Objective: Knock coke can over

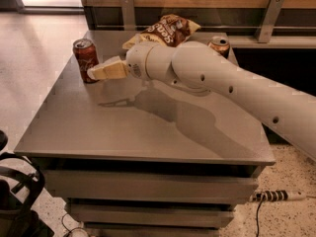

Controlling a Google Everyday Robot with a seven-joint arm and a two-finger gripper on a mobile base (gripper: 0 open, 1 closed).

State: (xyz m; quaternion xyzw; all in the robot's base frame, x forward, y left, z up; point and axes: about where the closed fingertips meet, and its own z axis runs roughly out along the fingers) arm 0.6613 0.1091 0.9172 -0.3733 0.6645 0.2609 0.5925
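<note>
The coke can (85,59), red with white lettering and a silver top, stands upright near the back left corner of the grey table (98,132). My gripper (94,74) reaches in from the right on a thick white arm. Its cream fingertips (106,71) point left and sit right beside the can's lower right side, touching or almost touching it. The gripper holds nothing.
A brown chip bag (165,29) lies at the back middle of the table. A gold can (219,44) stands at the back right, partly behind my arm. A wall with metal brackets runs behind. A power strip (274,196) lies on the floor at right.
</note>
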